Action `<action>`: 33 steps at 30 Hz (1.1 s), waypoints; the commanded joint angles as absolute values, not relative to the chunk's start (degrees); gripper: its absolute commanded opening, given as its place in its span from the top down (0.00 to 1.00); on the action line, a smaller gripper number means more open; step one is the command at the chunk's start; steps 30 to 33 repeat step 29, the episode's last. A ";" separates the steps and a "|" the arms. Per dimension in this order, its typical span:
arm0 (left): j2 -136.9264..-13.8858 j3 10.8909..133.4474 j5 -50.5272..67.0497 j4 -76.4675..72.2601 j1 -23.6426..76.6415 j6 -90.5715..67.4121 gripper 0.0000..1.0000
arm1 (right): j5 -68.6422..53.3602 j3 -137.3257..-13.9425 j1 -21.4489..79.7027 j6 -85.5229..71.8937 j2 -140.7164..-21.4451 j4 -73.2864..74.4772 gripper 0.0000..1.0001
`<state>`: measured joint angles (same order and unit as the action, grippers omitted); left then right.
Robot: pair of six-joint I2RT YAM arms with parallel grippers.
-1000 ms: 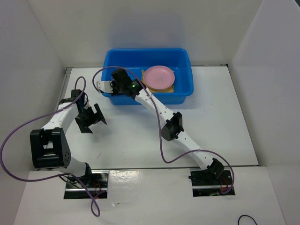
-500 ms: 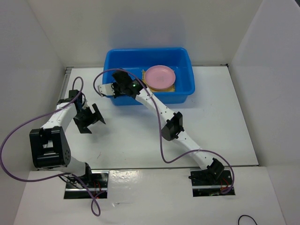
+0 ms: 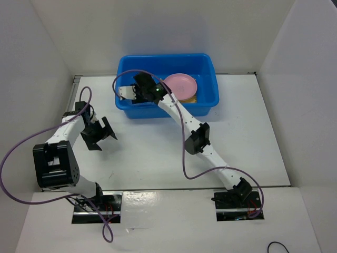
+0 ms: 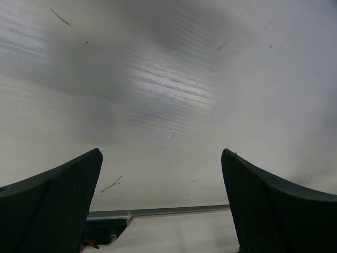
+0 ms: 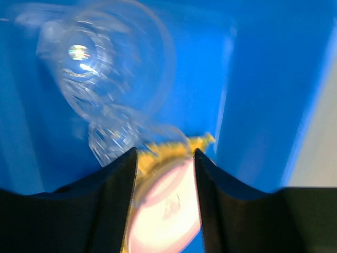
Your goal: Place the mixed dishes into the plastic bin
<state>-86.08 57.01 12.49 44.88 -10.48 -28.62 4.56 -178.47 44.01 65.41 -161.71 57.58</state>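
Reaching over the left end of the large bright blue rectangular plastic tub (image 3: 209, 62) at the far edge of the white table (image 3: 253, 132), the right gripper (image 5: 163, 158) has its fingers slightly apart, nothing between them. A small clear cup (image 5: 100, 68), blurred, shows just past them inside the tub. A round pink plate (image 3: 181, 84) lies on a yellow-tan plate. The left gripper (image 4: 160, 168) hangs wide apart near the table's left edge.

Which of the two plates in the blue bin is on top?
The pink plate: nothing lies on its round face, while the yellow-tan plate only peeks out as an edge beneath it, inside the blue bin.
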 commanded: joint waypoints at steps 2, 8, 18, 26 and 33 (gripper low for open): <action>-84.65 59.50 13.80 44.74 -12.65 -27.69 0.00 | 5.54 -179.47 43.51 57.41 -147.15 54.59 0.43; -76.39 64.50 4.77 44.74 -12.66 -28.30 0.00 | 7.90 -179.47 38.60 38.09 -133.78 57.20 0.37; -76.11 75.05 6.67 44.30 -13.18 -29.53 0.04 | -12.82 -145.94 5.24 20.47 -111.91 74.88 0.26; -72.25 76.29 17.14 41.83 -13.18 -30.94 0.00 | -23.90 -98.86 -19.06 29.87 -88.63 67.26 0.22; -70.50 77.07 16.36 44.73 -10.99 -30.23 0.00 | -25.22 -87.04 -22.14 32.61 -81.86 61.91 0.26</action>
